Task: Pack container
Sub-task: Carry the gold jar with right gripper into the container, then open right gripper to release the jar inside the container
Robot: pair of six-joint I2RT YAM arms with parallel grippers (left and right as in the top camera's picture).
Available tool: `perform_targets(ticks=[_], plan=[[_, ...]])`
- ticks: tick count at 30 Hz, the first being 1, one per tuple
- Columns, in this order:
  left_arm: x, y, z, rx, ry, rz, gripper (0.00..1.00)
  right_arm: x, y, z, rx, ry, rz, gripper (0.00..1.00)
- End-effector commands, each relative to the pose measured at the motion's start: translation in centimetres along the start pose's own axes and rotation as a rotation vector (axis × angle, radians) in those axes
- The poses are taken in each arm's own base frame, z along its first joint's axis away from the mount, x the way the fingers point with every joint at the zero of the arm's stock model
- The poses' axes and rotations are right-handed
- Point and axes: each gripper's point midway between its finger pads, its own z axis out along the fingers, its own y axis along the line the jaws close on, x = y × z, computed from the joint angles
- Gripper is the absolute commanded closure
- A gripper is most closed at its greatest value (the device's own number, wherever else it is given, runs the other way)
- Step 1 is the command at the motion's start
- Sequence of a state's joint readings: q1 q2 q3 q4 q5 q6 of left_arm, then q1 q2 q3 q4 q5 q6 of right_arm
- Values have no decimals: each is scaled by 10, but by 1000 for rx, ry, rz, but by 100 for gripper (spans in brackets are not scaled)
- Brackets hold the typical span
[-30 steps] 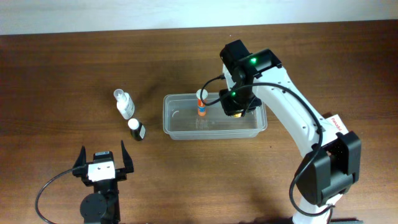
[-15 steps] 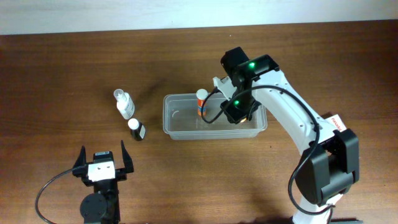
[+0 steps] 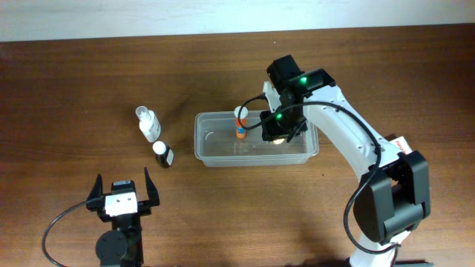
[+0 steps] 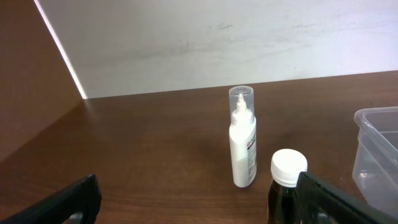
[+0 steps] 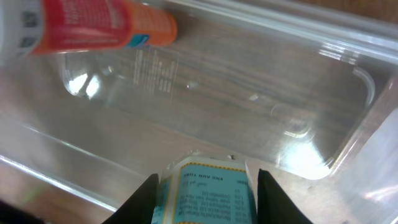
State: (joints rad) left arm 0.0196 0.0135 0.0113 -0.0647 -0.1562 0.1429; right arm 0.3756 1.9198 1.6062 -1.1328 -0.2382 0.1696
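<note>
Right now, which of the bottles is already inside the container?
The orange bottle with the white cap, at the container's left end; the white bottle and the dark bottle stand outside it, to its left.

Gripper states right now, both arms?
Left gripper: open, empty.
Right gripper: shut on a blue-labelled item, above the container.

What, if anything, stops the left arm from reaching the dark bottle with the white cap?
Probably nothing, so yes. The left gripper is open, the dark bottle stands upright just ahead of it, apart from the white bottle behind. The right gripper, holding a teal-labelled item, is over at the container.
</note>
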Motion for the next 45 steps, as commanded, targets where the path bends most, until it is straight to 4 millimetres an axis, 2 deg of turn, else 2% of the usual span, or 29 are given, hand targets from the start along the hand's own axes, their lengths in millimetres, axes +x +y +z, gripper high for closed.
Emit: perform_targets(ticks=[1,9,24,30,36,43,44,45], plan=[[0,-1,0,6,-2,20,0,3,4,5,-18,13,174,96],[0,-1,0,6,-2,20,0,-3,10,28,-32,-36,149,96],[0,0,0,2,-1,20,0,6,3,67,-39,-62,170,96],[0,0,0,3,-1,20,0,-2,7,69,-53,-99,163,96],[0,0,0,3,-1,20,0,-3,15,70,-60,-105,166,96],[0,0,0,3,-1,20,0,-3,15,71,-61,-104,166,96],[0,0,0,3,-1,20,0,-3,15,70,-61,-105,165,95],[0,0,0,3,-1,20,0,-3,15,70,-61,-105,165,89]])
